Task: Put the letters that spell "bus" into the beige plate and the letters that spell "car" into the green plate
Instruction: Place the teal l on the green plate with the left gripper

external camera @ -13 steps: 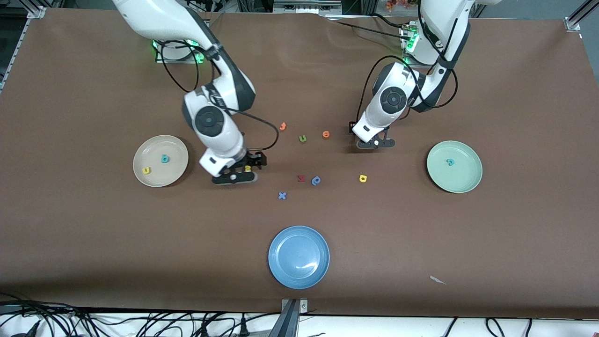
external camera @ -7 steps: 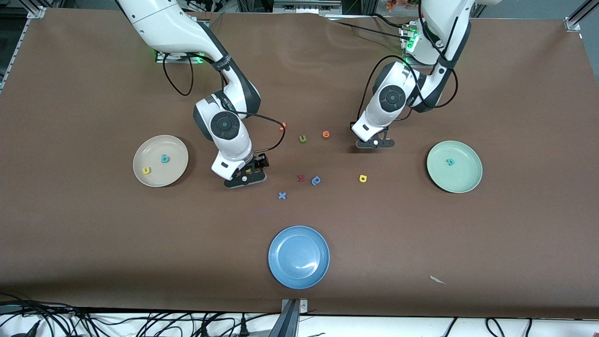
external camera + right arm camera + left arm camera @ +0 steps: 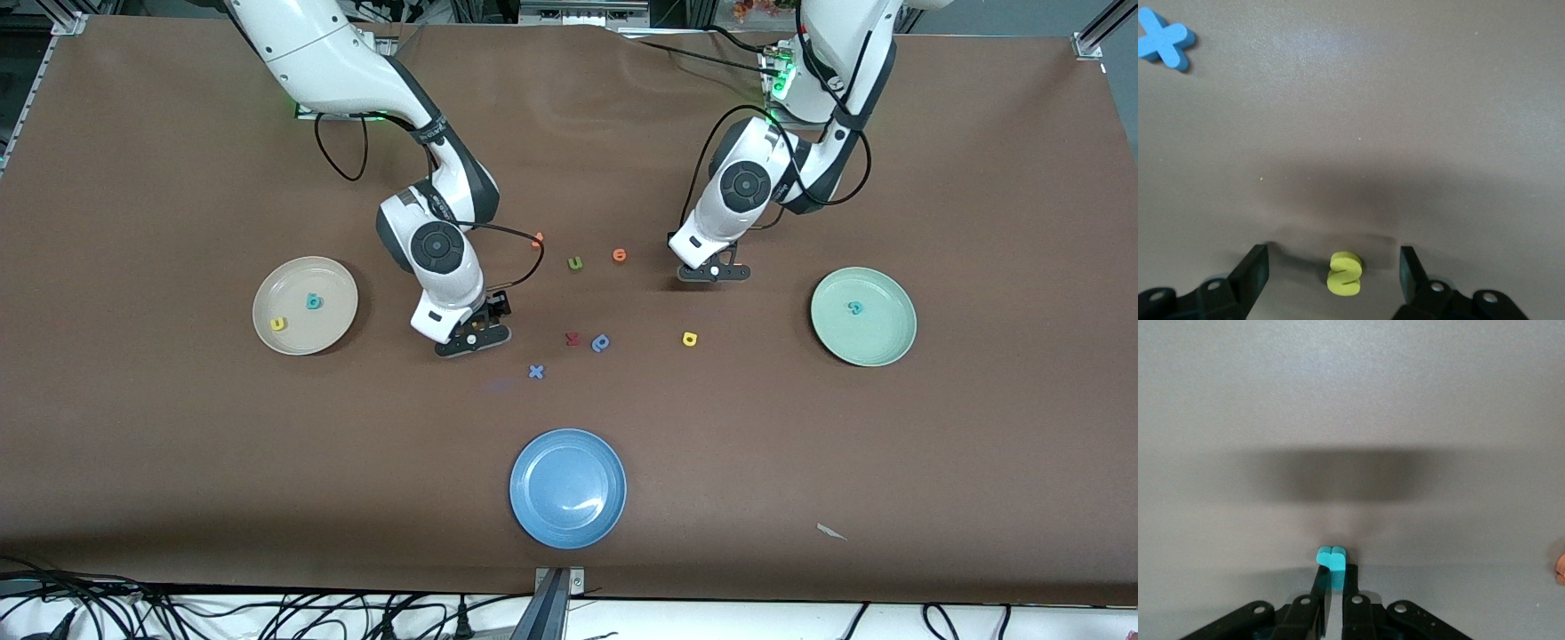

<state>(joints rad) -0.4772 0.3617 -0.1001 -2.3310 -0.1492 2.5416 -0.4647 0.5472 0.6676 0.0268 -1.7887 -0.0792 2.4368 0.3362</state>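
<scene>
My left gripper (image 3: 1336,572) is shut on the light teal-blue r (image 3: 1331,555), low at the brown table (image 3: 178,178), beside the orange letters; in the front view this gripper (image 3: 713,272) hides the r. My right gripper (image 3: 1333,260) stands open with the yellow s (image 3: 1345,272) lying between its fingers, untouched; in the front view it (image 3: 472,339) is down near the beige plate (image 3: 333,331). That plate holds the teal b (image 3: 313,301) and the yellow-orange u (image 3: 278,324). The green plate (image 3: 889,340) holds the teal c (image 3: 854,308). The yellow a (image 3: 689,339) lies loose on the table.
Two orange letters (image 3: 537,239) (image 3: 620,255) and an olive u (image 3: 575,263) lie between the arms. A red letter (image 3: 573,339), a dark blue p (image 3: 601,342) and a blue x (image 3: 536,372) sit mid-table. A blue plate (image 3: 567,487) is nearest the camera.
The left gripper has shut on the r. The right gripper has shifted toward the left arm's end and come down around the yellow s, its jaws a little narrower.
</scene>
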